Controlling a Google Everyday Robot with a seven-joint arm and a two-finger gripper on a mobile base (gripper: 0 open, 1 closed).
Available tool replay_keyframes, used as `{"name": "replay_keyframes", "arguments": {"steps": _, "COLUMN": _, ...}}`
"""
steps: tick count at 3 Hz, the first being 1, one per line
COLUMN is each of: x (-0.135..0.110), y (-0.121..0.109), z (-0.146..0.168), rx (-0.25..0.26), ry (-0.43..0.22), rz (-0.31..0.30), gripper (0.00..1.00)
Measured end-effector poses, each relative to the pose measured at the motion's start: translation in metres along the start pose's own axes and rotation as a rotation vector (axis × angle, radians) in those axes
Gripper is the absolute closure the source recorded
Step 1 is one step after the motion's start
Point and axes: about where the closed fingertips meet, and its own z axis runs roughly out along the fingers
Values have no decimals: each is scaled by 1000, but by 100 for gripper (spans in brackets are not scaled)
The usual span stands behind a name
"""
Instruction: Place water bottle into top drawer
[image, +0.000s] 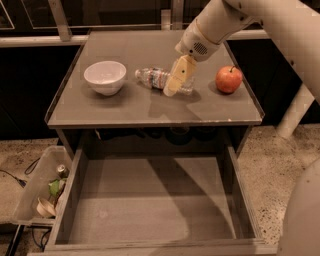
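A small clear bin (35, 186) of rubbish sits at the near left, on the floor beside the furniture. It is not the goal. Just right of it the top drawer (150, 210) stands pulled out towards the near side, below the bench (125, 107), with its flat grey bottom bare.

On the bench, a white bowl (105, 76) stands at the left. To its right, apart from it, the water bottle (156, 77) lies on its side, with the white cap pointing left towards the bowl and the body running right. The gripper (171, 89) comes down from the far right and sits over the right-hand part of the bottle, covering it. It is open, but from this angle I cannot tell whether it touches the plastic at all. Further right, well clear, sits a red apple (229, 80).

The step in hand looks like taking hold of the bottle, and nothing of the placing is done yet.

- **Grip:** The hold should go across the ribbed body, square to the bottle's long axis. A round bottle on a smooth top will probably roll away from a skewed squeeze.
- **Balance:** A grip nearer the middle than the base would keep the cap end from drooping.
- **Pressure:** Thin plastic likely buckles, so firm but not hard pressure suits it.
- **Lift:** The bottle should go straight up before it travels, enough to pass the near edge of the bench.
- **Release:** It should come down low over the drawer's open middle, away from the side walls and the bin on the left.
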Motion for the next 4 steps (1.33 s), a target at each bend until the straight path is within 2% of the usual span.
{"name": "replay_keyframes", "arguments": {"steps": 2, "x": 18, "y": -9, "z": 31, "rx": 41, "ry": 77, "rz": 7, "gripper": 0}}
{"name": "replay_keyframes", "arguments": {"steps": 4, "x": 31, "y": -16, "z": 56, "rx": 53, "ry": 117, "rz": 27, "gripper": 0}}
